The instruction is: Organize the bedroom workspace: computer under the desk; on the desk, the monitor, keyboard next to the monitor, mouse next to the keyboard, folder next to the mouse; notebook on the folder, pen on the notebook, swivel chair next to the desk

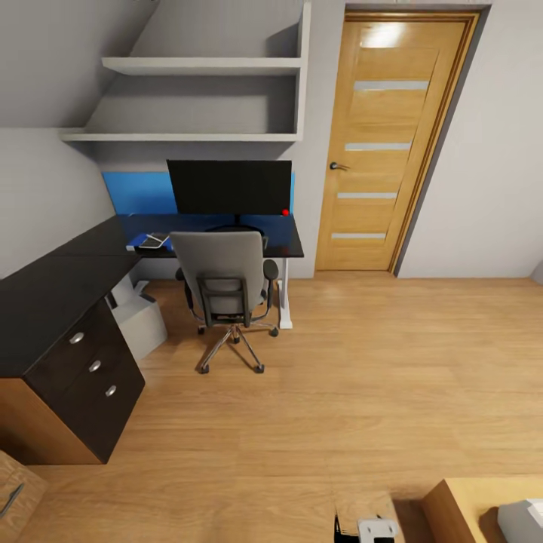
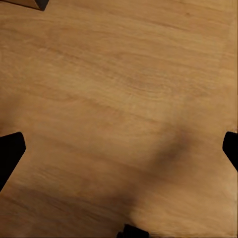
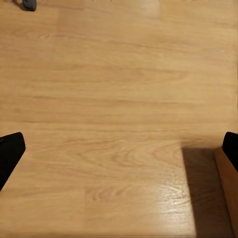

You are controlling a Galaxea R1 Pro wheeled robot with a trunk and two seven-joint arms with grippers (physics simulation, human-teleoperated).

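The left gripper and the right gripper hung wide open and empty over the floor. The swivel chair stood well ahead, tucked against the desk, slightly nearer the left arm.

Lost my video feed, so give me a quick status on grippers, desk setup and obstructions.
Both grippers open over bare floor. Monitor on desk, computer beneath it. Swivel chair pulled up at desk, blocking the front.

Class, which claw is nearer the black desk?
Probably left: the desk stands on the robot's left side. The left claw and right claw both hang open over the floor.
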